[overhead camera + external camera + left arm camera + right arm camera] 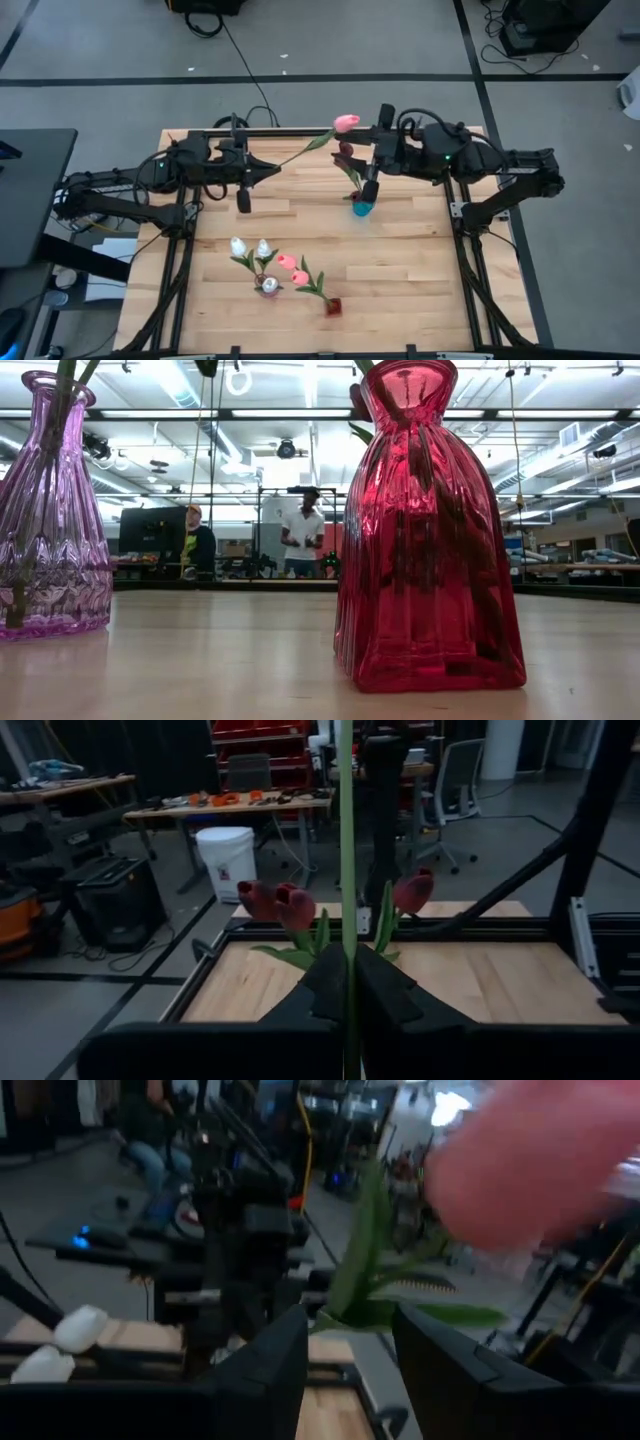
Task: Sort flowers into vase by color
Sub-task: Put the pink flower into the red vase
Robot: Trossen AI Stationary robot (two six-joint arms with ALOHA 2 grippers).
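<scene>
Pink tulip [346, 122] is pinched at its stem by left gripper [272, 171], offered to the spread-open right gripper [372, 140] for handover near the table's [420, 260] far edge.

No readable text, labels, brand marks, numbers or signs in any of the four views.
</scene>
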